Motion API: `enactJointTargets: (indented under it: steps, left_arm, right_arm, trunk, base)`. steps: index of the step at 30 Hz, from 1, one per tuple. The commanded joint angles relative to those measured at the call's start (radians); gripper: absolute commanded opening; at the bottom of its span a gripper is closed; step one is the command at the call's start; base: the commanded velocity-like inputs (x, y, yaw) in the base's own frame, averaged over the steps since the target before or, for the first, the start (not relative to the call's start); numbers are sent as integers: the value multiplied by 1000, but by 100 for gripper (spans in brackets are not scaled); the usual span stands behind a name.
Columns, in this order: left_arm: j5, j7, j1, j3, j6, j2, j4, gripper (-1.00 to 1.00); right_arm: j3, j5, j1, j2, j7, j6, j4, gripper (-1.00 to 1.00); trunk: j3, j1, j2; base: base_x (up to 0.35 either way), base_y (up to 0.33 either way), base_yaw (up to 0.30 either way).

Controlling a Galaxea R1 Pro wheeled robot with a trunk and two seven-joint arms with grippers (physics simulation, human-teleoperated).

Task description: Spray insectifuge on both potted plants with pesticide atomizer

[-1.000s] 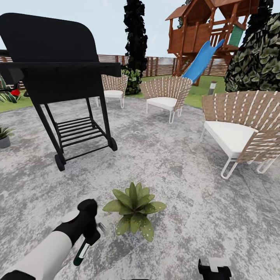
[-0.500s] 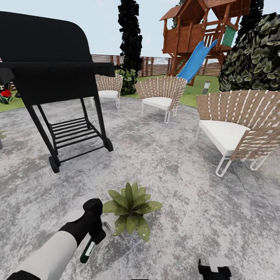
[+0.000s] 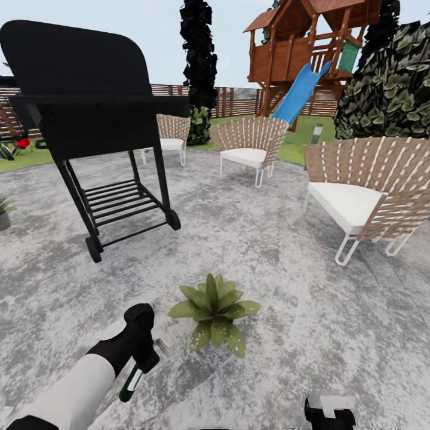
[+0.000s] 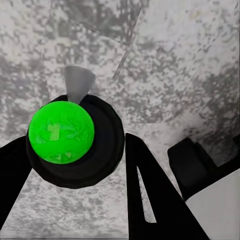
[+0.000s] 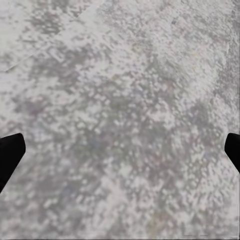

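My left gripper point(image 3: 141, 361) is shut on the pesticide atomizer point(image 3: 131, 382), a small dark bottle with a white band that hangs tilted just above the paving. The left wrist view looks at the atomizer point(image 4: 70, 137) end-on, green-faced, between the black fingers point(image 4: 150, 195). One potted plant point(image 3: 215, 310), a low green rosette, sits on the paving just right of that gripper, a short gap away. A second potted plant point(image 3: 5, 210) is cut by the left edge. My right gripper point(image 5: 120, 155) is open over bare paving, and its wrist point(image 3: 329, 412) shows at the bottom edge.
A black wheeled grill point(image 3: 89, 125) stands ahead on the left. Three wicker chairs point(image 3: 364, 191) point(image 3: 251, 146) point(image 3: 173, 134) ring the grey patio. Behind them are lawn, a wooden playset with a blue slide point(image 3: 298, 89), dark trees and the slat fence point(image 3: 239, 101).
The whole head view has shifted slightly, so the camera moved. My left gripper still holds the atomizer beside the near plant, with a slightly wider gap.
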Motion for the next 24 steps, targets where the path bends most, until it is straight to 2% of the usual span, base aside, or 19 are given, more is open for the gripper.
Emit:
enactJointTargets:
  steps: [1,6,11,18,24]
  left_arm:
    - [-7,-11,0,-4,6,2,-2,-100]
    - [2,-21,-7,-4,6,7,-3,-100]
    - [5,-32,-44,-6,5,2,-8,-100]
    - [-8,-188,-183,-15,-14,8,-2,-100]
    - [-9,-221,-205,-17,-34,10,3,-100]
  right_arm:
    - [2,11,-1,0,-9,0,1,100]
    - [1,10,-1,0,-9,0,1,100]
    - [0,10,-1,0,-9,0,1,100]
    - [0,11,-1,-9,-9,0,3,100]
    - [1,11,-1,-16,-9,0,3,100]
  trunk:
    - [-1,-1,0]
    - [-1,-1,0]
    - [-1,-1,0]
    - [-1,-1,0]
    - [-1,-1,0]
  base:
    - [-180,274,-21]
    - [-24,321,-214]
    - [189,255,-286]
    - [23,25,-35]
    - [0,0,0]
